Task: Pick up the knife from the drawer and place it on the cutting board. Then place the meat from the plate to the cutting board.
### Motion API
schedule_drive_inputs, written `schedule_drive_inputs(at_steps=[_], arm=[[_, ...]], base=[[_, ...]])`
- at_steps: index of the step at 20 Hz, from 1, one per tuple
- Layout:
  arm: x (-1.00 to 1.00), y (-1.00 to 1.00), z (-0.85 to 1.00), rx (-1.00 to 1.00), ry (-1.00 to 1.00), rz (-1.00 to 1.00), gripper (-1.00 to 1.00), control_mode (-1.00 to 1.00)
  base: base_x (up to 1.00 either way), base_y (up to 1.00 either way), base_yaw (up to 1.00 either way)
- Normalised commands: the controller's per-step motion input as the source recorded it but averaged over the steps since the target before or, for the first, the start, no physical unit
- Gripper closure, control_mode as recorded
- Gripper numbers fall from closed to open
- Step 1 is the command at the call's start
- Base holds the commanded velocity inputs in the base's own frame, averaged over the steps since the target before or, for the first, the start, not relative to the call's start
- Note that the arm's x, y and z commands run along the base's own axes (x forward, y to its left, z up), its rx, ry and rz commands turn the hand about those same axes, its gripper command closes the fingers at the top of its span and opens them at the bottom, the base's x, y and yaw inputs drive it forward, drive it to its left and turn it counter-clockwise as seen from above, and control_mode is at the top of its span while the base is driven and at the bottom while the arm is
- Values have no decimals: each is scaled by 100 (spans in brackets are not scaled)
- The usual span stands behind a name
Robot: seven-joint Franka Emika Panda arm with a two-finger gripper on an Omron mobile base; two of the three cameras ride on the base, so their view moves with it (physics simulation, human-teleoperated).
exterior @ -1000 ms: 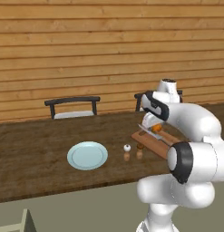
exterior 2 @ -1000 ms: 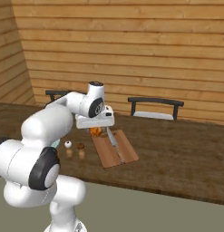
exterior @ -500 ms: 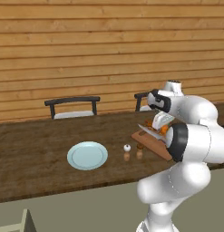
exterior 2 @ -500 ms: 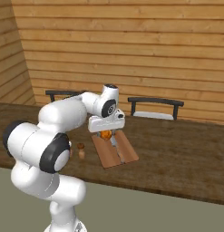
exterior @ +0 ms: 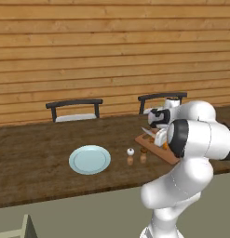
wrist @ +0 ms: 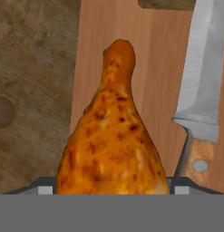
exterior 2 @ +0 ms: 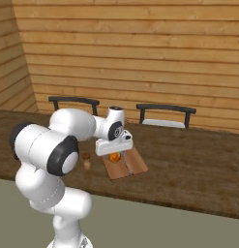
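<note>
Left base view: the plate point(exterior: 90, 159) is lying bare on the surface point(exterior: 37, 162), two shakers point(exterior: 136, 155) standing between it and the board point(exterior: 154, 147), which the arm is partly hiding.

Right base view: the tool point(exterior 2: 113, 147) is hanging directly over the meat point(exterior 2: 113, 157).

Hand view: the meat point(wrist: 113, 140) is lying on the board point(wrist: 154, 68) beside the knife point(wrist: 200, 95), the tool spread wide, whether gripping it I cannot tell.

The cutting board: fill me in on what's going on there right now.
The white arm's pincer hangs right over the cutting board on the wooden table. The meat lies on the board beside the knife; whether the pincer grips it is unclear. The plate sits bare to the left, two small shakers between it and the board.
</note>
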Motion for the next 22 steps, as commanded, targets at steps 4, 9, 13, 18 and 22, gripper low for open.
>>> schedule_drive_inputs(at_steps=[4,9,13,18,22], arm=[[2,-12,-29,-1,0,0,100,-100],[18,-14,-10,0,0,2,100,-100],[13,-6,-7,0,0,3,-100,-100],[2,0,0,0,0,2,-100,-100],[0,0,0,0,0,0,-100,-100]], base=[[0,0,0],[0,0,0],[0,0,0],[0,0,0],[0,0,0]])
